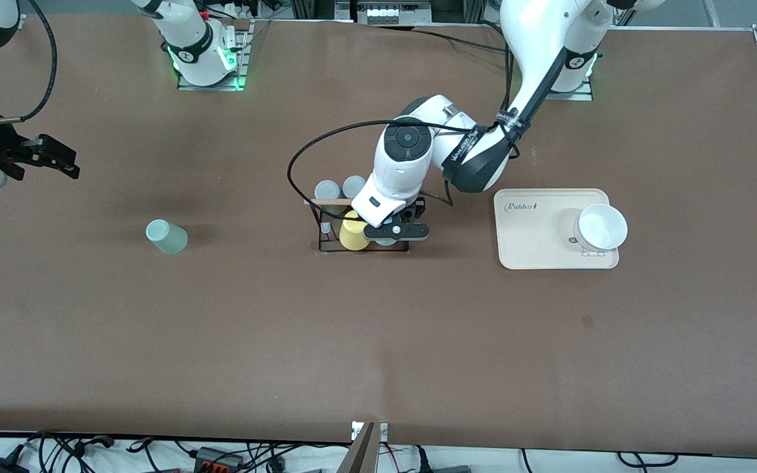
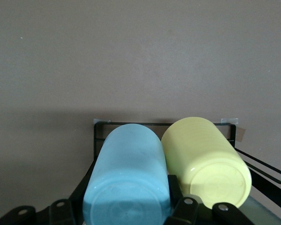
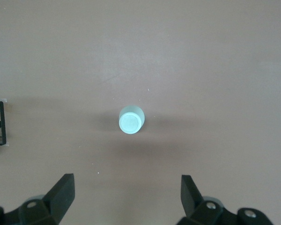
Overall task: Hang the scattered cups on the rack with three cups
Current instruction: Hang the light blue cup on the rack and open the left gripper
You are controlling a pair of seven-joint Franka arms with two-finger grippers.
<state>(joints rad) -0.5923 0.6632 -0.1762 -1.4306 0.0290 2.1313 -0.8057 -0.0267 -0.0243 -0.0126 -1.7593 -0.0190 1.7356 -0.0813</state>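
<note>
A: Left arm position?

B: It reaches from its base at the upper right of the front frame down to the rack (image 1: pixel 352 226) at frame centre. The left gripper (image 1: pixel 395 231) is over the end of the rack toward the left arm. In the left wrist view its fingers (image 2: pixel 175 197) close on the light blue cup (image 2: pixel 126 180), bottom facing the camera, low in that frame.

A: What sits beside it?

B: The yellow cup (image 2: pixel 203 161), upside down on the rack, touching or just beside the blue one. In the front view the yellow cup (image 1: pixel 353 233) shows at the rack's lower edge; two grey cups (image 1: pixel 341 190) sit at its upper edge, next to the wooden rod (image 1: pixel 326 201).

A: Right arm?

B: It waits at the far left edge of the front frame. The right gripper (image 1: pixel 46 157) hangs with jaws wide apart; both fingertips (image 3: pixel 61 192) show spread at the bottom of the right wrist view.

A: Second cup?

B: The mint green cup (image 1: pixel 167 236) stands upside down on the table (image 1: pixel 378 341), left of centre in the front frame, well apart from the rack. It is mid-frame in the right wrist view (image 3: pixel 131 120).

A: Anything else?

B: A cream tray (image 1: pixel 529 230) at right of centre, with a white bowl (image 1: pixel 602 226) on it.
</note>
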